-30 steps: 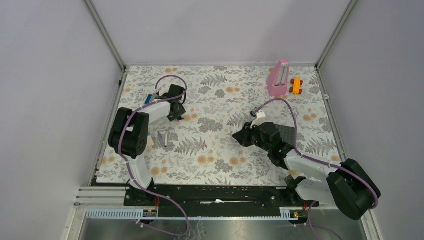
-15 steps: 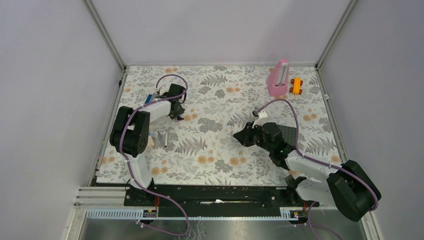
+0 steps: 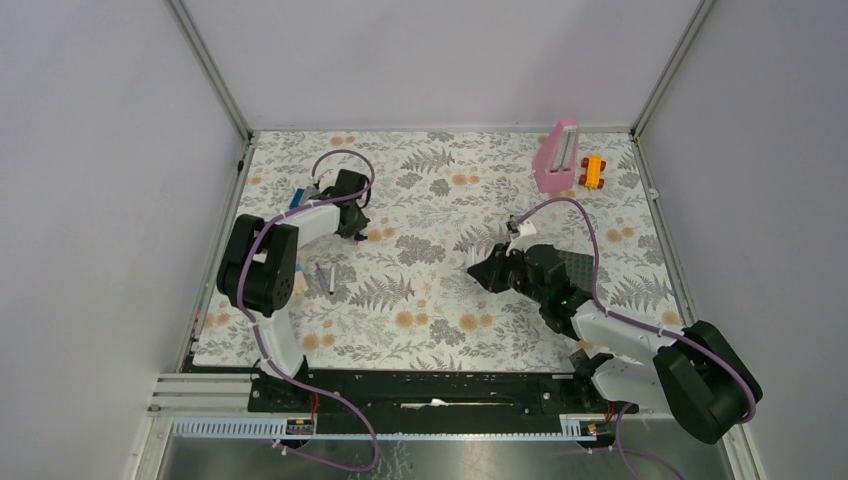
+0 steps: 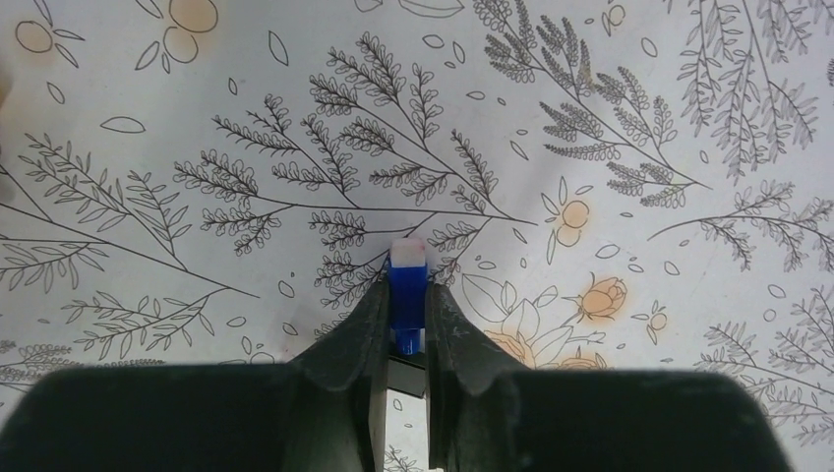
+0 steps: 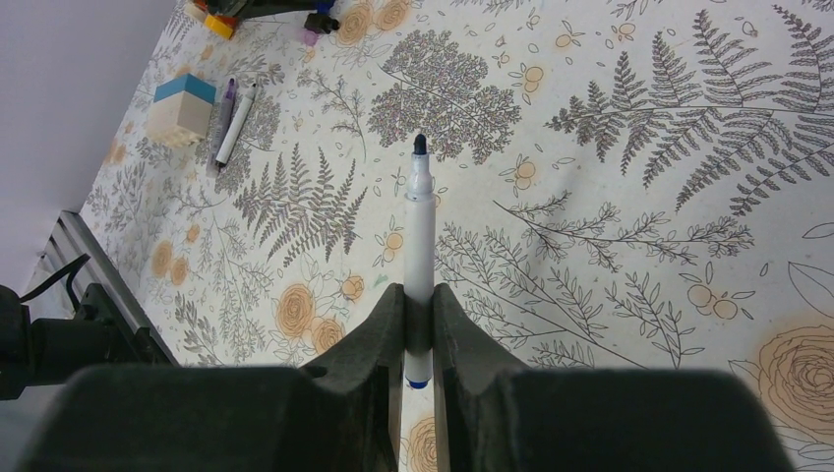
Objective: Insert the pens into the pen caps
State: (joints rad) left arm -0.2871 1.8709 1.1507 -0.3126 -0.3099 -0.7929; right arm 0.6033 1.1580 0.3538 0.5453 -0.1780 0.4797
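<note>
My left gripper [image 4: 405, 297] is low over the mat at the far left [image 3: 356, 233], shut on the blue pen cap [image 4: 408, 283]. The cap's pale end pokes out past the fingertips. My right gripper [image 5: 418, 307] hangs over the middle of the mat [image 3: 479, 271], shut on a white pen [image 5: 420, 231]. That pen's dark tip [image 5: 420, 145] points away from the jaws toward the left arm. Two more pens [image 5: 234, 123] lie side by side on the mat near the left arm [image 3: 327, 277]. The green and black caps are not visible.
A pale block with a blue top [image 5: 181, 108] sits beside the lying pens. A pink holder [image 3: 556, 157] and an orange-yellow toy [image 3: 593, 171] stand at the back right. Small coloured bricks [image 5: 218, 18] lie near the left gripper. Frame posts and walls bound the mat.
The left wrist has hardly moved in the top view. The right arm has kept its pen and hardly moved.
</note>
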